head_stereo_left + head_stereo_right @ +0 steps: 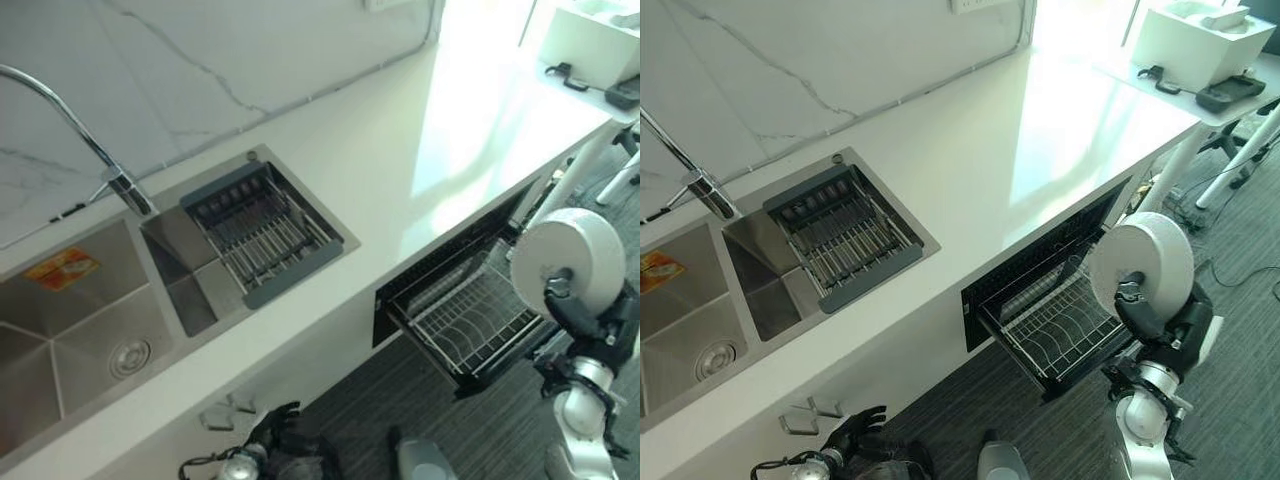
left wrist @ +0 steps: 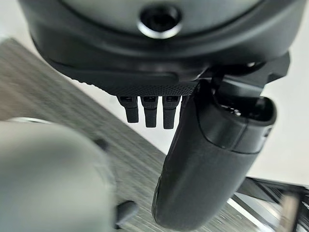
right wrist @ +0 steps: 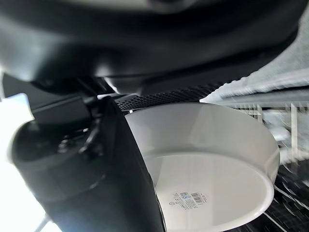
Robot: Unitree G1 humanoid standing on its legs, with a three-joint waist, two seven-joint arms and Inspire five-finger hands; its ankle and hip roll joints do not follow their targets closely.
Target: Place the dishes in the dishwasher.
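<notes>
Left eye view: white countertop (image 1: 400,150) runs along a marble-patterned wall; steel sink (image 1: 80,320) set into it at the left, with a curved faucet (image 1: 90,140) behind and a grey drying rack (image 1: 262,232) spanning the sink's right-hand basin. Below the counter edge the dishwasher (image 1: 440,290) stands open, its wire basket (image 1: 475,320) pulled out over the dark striped floor (image 1: 400,400). Right hand (image 1: 590,320) is raised beside the pulled-out basket, gripping a white bowl (image 1: 568,255) held on edge, its underside facing the camera; the bowl is above the basket's outer end, not in it. Left hand (image 1: 275,430) hangs low near the cabinet front, at the bottom edge of the view. Right eye view: same layout; bowl (image 1: 1140,262) sits just right of the basket (image 1: 1060,325), right hand (image 1: 1165,325) clamped on its lower rim; a white box (image 1: 1200,40) stands on a side table at the far right end of the counter. Left wrist view: left hand (image 2: 159,82) holds nothing, fingers (image 2: 150,110) showing short and tucked under the palm, thumb (image 2: 207,164) extended over the floor. Right wrist view: right hand (image 3: 96,164) pinches the bowl (image 3: 207,154), thumb on its underside, rim against the palm; basket wires show beyond.
</notes>
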